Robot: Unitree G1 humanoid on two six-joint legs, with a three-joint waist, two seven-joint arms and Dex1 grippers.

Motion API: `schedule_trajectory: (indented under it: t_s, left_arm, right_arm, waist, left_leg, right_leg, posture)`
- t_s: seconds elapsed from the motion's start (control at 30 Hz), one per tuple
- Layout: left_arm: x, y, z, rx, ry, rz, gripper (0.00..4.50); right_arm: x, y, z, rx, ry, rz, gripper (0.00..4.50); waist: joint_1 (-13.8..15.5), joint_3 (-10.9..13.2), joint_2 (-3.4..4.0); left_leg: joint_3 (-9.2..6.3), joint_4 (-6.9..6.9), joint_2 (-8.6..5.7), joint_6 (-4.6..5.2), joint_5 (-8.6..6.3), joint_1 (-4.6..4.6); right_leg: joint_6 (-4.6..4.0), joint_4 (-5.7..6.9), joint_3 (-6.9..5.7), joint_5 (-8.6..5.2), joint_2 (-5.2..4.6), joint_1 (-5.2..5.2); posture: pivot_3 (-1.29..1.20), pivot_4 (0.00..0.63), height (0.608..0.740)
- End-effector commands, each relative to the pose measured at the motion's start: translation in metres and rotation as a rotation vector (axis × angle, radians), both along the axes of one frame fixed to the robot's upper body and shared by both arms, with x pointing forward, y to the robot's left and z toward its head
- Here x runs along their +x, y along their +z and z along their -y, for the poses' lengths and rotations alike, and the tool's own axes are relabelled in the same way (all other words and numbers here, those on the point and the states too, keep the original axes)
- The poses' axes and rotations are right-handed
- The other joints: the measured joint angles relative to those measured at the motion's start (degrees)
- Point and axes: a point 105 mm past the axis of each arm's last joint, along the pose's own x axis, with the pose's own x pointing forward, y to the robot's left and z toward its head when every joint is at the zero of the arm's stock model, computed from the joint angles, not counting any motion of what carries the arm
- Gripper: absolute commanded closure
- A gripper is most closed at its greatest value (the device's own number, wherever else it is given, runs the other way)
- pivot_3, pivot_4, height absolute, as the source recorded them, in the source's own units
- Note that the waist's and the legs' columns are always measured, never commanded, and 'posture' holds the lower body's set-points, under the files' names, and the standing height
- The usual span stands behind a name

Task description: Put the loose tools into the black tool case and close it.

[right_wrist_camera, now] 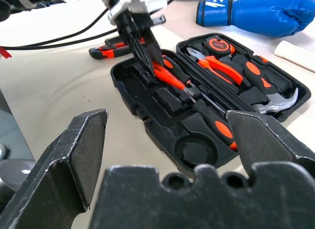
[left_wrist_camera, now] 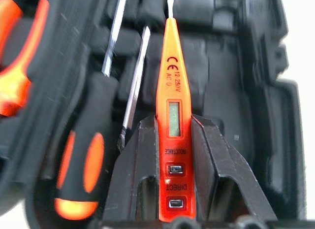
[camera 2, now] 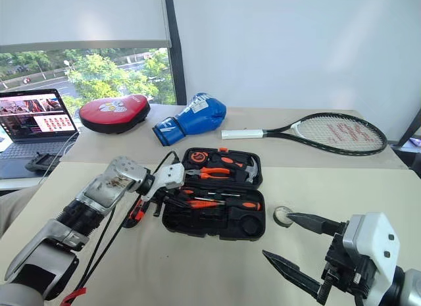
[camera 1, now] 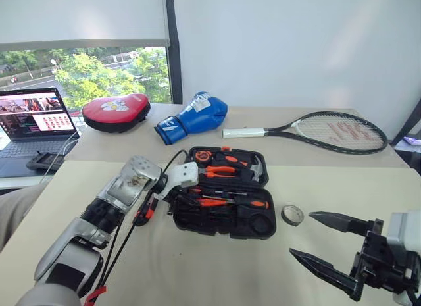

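The left gripper (left_wrist_camera: 170, 189) is closed on an orange tester screwdriver (left_wrist_camera: 170, 91) over the open black tool case (camera 1: 223, 217) near the table's (camera 1: 197, 273) middle. The right gripper (camera 1: 322, 239) is wide open and empty, near the grey tape roll (camera 1: 293, 214) just beside the case.

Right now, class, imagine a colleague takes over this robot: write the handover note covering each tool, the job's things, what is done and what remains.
Left tool: shut on a slim orange tester screwdriver, held over the open black moulded plastic tool case.
Right tool: open, empty, off to the case's right.
Done: several orange-and-black tools sit in the case.
Left: seat the tester, add the orange-and-black utility knife lying left of the case and the small grey tape roll on its right, then close the lid.
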Motion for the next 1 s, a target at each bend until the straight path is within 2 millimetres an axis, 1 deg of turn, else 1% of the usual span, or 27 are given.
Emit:
schedule_trajectory:
  t_s: [0.03,0.3,0.47,0.7,0.77,0.8,0.87,0.9,0.93,1.0]
  left_arm:
    - [0.006,-0.002,-0.004,0.068,-0.021,0.052,4.03]
    - [0.013,-0.007,-0.002,0.077,-0.033,0.091,4.03]
    - [0.008,-0.009,0.001,0.074,-0.079,0.070,4.03]
    - [0.009,-0.013,0.001,0.092,-0.101,0.070,4.03]
    - [0.007,-0.010,0.000,0.082,-0.114,0.049,3.03]
    - [0.009,-0.005,0.001,0.059,-0.097,0.055,2.85]
    - [0.015,0.014,-0.001,-0.005,-0.050,0.091,2.04]
    - [0.016,0.022,-0.002,-0.039,-0.031,0.087,1.81]
    - [0.015,0.031,-0.003,-0.079,-0.013,0.073,1.74]
    - [0.012,0.045,-0.003,-0.168,0.018,0.048,1.74]
  right_arm:
    - [-0.003,0.008,-0.002,-0.002,0.003,0.054,0.00]
    - [-0.004,0.007,-0.005,-0.009,0.003,0.059,0.00]
    - [-0.004,0.006,-0.005,-0.016,0.001,0.058,0.00]
    - [-0.004,0.006,-0.005,-0.020,-0.001,0.060,0.00]
    - [-0.004,0.006,-0.004,-0.021,-0.002,0.060,0.00]
    - [-0.005,0.006,-0.004,-0.022,-0.003,0.059,0.00]
    - [-0.005,0.006,-0.004,-0.022,-0.004,0.056,0.00]
    - [-0.005,0.006,-0.004,-0.022,-0.006,0.056,0.00]
    - [-0.005,0.005,-0.004,-0.023,-0.006,0.054,0.00]
    - [-0.005,0.005,-0.004,-0.023,-0.006,0.053,0.00]
  waist:
    - [0.11,0.00,0.00]
    - [0.61,-0.01,0.02]
    - [0.68,-0.01,0.01]
    - [0.74,-0.01,0.01]
    - [0.74,-0.01,0.01]
    - [0.71,-0.01,0.01]
    - [0.55,-0.01,0.01]
    - [0.54,-0.01,0.01]
    - [0.55,-0.01,0.01]
    - [0.61,0.00,0.00]
  left_leg:
    - [0.00,0.02,0.00,0.01,-0.01,0.00]
    - [0.00,0.09,0.05,0.06,-0.04,0.02]
    - [0.00,0.13,0.06,0.07,-0.05,0.02]
    - [0.00,0.16,0.07,0.11,-0.07,0.02]
    - [0.00,0.17,0.07,0.12,-0.08,0.02]
    - [0.00,0.17,0.07,0.13,-0.08,0.02]
    - [0.00,0.17,0.09,0.12,-0.08,0.02]
    - [0.00,0.17,0.10,0.12,-0.08,0.01]
    - [0.00,0.17,0.10,0.12,-0.08,0.00]
    - [0.00,0.20,0.11,0.12,-0.08,-0.11]
  right_leg:
    - [0.00,0.01,0.01,0.00,-0.02,0.00]
    - [0.02,-0.01,0.02,0.01,-0.06,0.05]
    - [0.02,0.00,0.02,0.01,-0.06,0.06]
    - [0.02,-0.01,0.01,0.01,-0.07,0.10]
    - [0.02,-0.01,0.00,0.01,-0.07,0.11]
    - [0.02,-0.02,0.00,0.01,-0.07,0.11]
    - [0.02,-0.01,0.01,0.01,-0.05,0.09]
    - [0.03,-0.01,0.02,0.01,-0.05,0.08]
    - [0.03,0.00,0.01,0.01,-0.05,0.06]
    - [0.03,0.03,0.00,0.01,-0.04,-0.05]
  posture:
    - [0.00,0.150,0.740]
    - [0.00,0.150,0.740]
    - [0.00,0.150,0.740]
    - [0.00,0.150,0.740]
    - [0.00,0.150,0.740]
    - [0.00,0.150,0.740]
    - [0.00,0.150,0.740]
    - [0.00,0.150,0.740]
    - [0.00,0.150,0.740]
    - [0.00,0.150,0.740]
